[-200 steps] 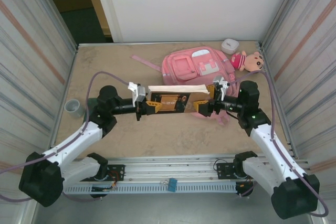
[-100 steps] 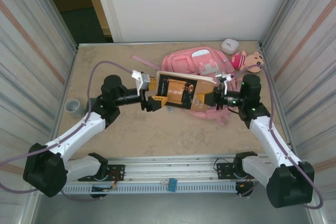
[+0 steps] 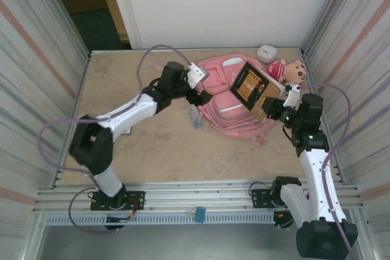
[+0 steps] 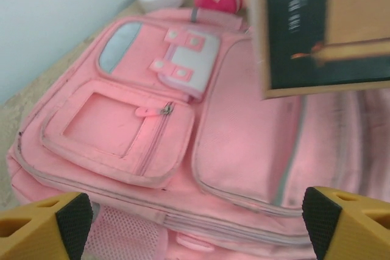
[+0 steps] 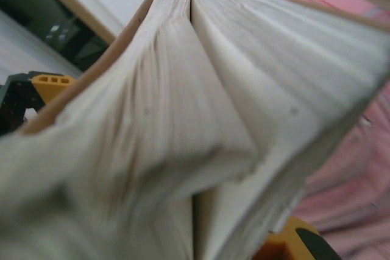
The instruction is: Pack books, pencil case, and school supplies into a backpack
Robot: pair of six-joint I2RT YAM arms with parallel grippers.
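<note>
Pale lettering on book [image 4: 317,28] blurred; unreadable

left wrist | book [image 4: 323,28] cut by top edge | backpack [image 4: 231,150] partly behind book

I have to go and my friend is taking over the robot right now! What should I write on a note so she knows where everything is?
Left gripper: jaws open, empty, at the left side of the backpack, facing its front pockets.
Right gripper: shut on the book, holding it tilted in the air above the backpack's right side.
Backpack: lying front-up on the table; the pocket zips in view look closed.
Done: the book is picked up.
Left: nothing is packed yet. Open the backpack, slide the book in, then add the other supplies.
</note>
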